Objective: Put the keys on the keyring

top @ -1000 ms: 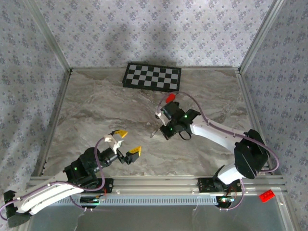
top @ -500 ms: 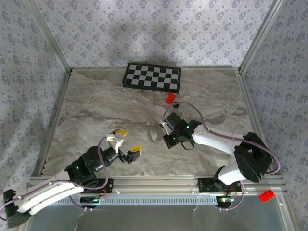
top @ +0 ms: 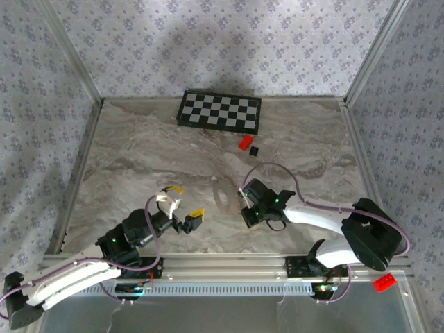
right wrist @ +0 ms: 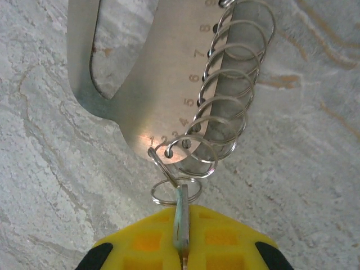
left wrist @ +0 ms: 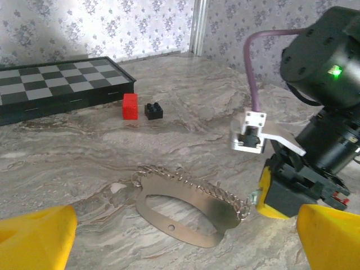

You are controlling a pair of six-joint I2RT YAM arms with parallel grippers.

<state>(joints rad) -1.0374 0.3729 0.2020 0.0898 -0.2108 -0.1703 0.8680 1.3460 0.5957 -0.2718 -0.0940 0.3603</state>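
Observation:
A flat metal plate (right wrist: 152, 84) with numbered holes lies on the marble table, several wire rings threaded along its edge. The keyring (right wrist: 163, 194) is the thin ring at hole 1, at the plate's end. My right gripper (right wrist: 183, 228) is shut on a pale greenish key (right wrist: 181, 205), held edge-on with its tip at that ring. From the left wrist view the plate (left wrist: 185, 211) lies between my open left gripper's (left wrist: 183, 242) yellow fingertips (left wrist: 36, 236), and the right gripper (left wrist: 273, 194) sits at the plate's right end. From above, the left gripper (top: 184, 202) stands left of the right gripper (top: 244, 210).
A folded chessboard (top: 220, 111) lies at the back. A small red block (top: 245, 143) and a black cube (top: 254, 150) sit in front of it, beyond the right arm. A red brick (top: 383, 282) rests outside the frame rail, near right. Patterned walls enclose the table.
The right gripper has drawn back toward the near edge, away from the red block and black cube. The left gripper has shifted slightly and stays open.

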